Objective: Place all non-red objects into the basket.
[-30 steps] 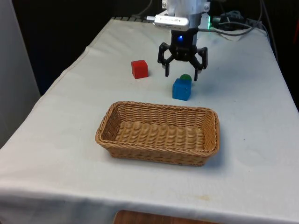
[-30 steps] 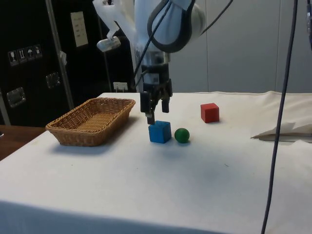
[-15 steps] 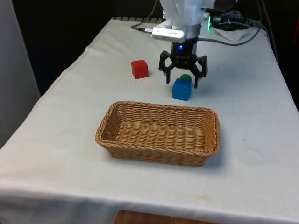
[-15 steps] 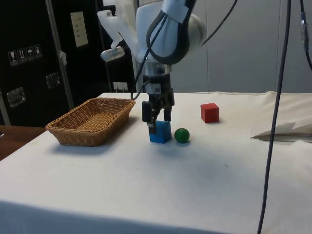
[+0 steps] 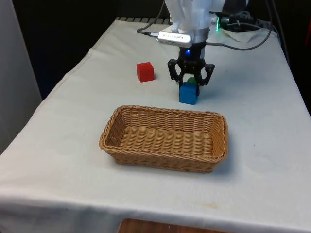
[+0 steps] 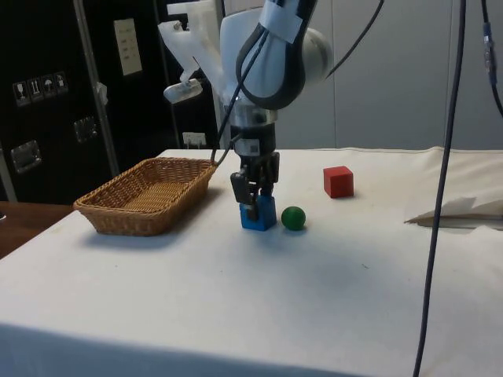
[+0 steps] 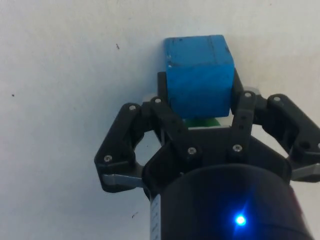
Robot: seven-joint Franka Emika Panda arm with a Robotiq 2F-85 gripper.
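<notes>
A blue cube [image 5: 188,94] [image 6: 258,217] rests on the white cloth just beyond the wicker basket [image 5: 163,161] [image 6: 118,221]. My gripper [image 5: 189,87] [image 6: 253,206] [image 7: 199,95] is down over the blue cube, its two fingers pressed against opposite sides; the cube still sits on the cloth. Directly behind the cube lies a green ball [image 5: 193,80] [image 6: 293,217], partly hidden by the fingers. A red cube [image 5: 145,72] [image 6: 338,181] stands apart, towards the front view's left. The basket holds nothing.
Cables [image 5: 243,30] trail over the table's far end near the robot base. A folded white sheet [image 6: 460,212] lies at the side view's right. The table's edges run close along both long sides.
The gripper came down over the blue cube and its fingers closed from wide open onto the cube's sides. The cube, ball and red cube stayed where they were.
</notes>
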